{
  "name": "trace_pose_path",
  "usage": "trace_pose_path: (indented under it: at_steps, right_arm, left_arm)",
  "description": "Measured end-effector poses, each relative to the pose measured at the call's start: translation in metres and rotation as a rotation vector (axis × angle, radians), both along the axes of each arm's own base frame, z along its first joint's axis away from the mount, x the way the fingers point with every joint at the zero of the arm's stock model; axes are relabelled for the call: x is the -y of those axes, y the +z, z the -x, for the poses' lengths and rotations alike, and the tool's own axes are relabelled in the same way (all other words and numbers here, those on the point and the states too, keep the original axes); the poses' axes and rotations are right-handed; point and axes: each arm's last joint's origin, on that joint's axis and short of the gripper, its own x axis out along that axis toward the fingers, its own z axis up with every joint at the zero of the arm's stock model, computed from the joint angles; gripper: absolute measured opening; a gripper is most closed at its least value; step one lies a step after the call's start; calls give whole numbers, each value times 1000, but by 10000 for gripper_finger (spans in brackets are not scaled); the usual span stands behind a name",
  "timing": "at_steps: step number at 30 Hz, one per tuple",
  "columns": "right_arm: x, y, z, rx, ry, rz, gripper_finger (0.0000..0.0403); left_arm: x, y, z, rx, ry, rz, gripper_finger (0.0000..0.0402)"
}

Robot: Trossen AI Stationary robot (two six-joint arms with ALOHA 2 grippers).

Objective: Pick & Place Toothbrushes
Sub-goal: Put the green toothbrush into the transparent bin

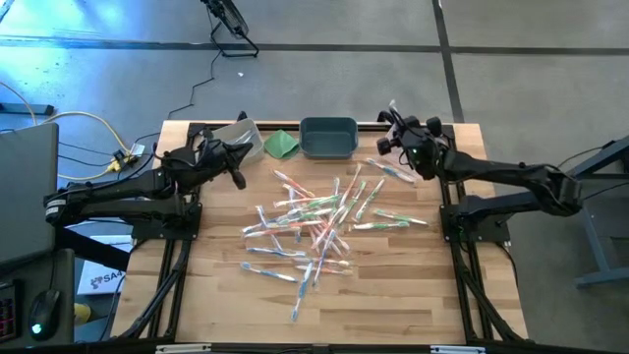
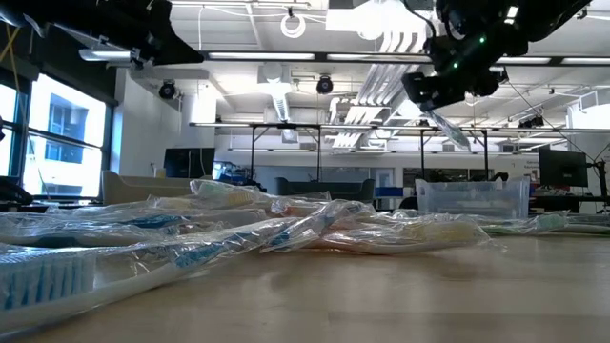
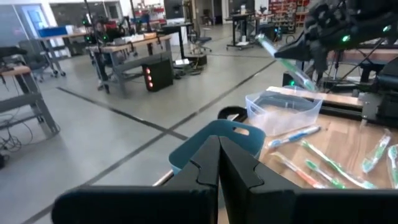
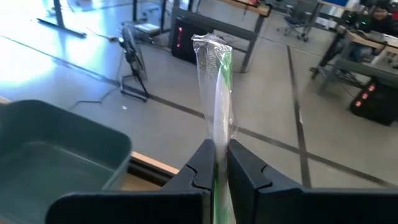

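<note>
A wooden bench (image 1: 324, 305) seen from above, with a dark robot arm on each side. The right gripper (image 1: 398, 120) hangs in the air near the bench's far edge, at about one o'clock, just right of a blue-grey bin (image 1: 328, 137). Its jaws are clenched on one toothbrush (image 4: 215, 93), which stands up between them. It is probably held clear of the bench so it can be let go into a clear bin beneath the gripper. In the right wrist view the blue-grey bin's open, empty-looking mouth lies close beside the gripper.

The left gripper (image 1: 236, 167) waits above the bench's far left, at about eleven o'clock, jaws clenched on nothing. Beside it sit another clear bin (image 1: 234, 135) and a folded green cloth (image 1: 282, 145).

The held toothbrush is thin, with a green and white handle sealed in a crinkled, see-through wrapper whose top end is crimped flat. The wrapper looks slippery and limp, so the grasp may be on plastic film as much as on the handle.

The other toothbrushes (image 1: 314, 226) lie heaped at the bench's centre, crossing one another at many angles, with blue, green and orange parts showing through their wrappers. A few (image 1: 388, 169) lie apart at about two o'clock, below the right gripper.
</note>
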Motion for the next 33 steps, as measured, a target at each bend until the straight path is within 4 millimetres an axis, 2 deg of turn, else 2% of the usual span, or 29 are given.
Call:
trace_pose_path:
  at_steps: [13,33]
  right_arm:
    - [13,-6,3,-89,-41,0,14]
    - [25,-20,21,-212,-132,-96,14]
  left_arm:
    - [0,-4,-1,-75,0,-28,1]
    - [0,-8,0,-107,1,-16,1]
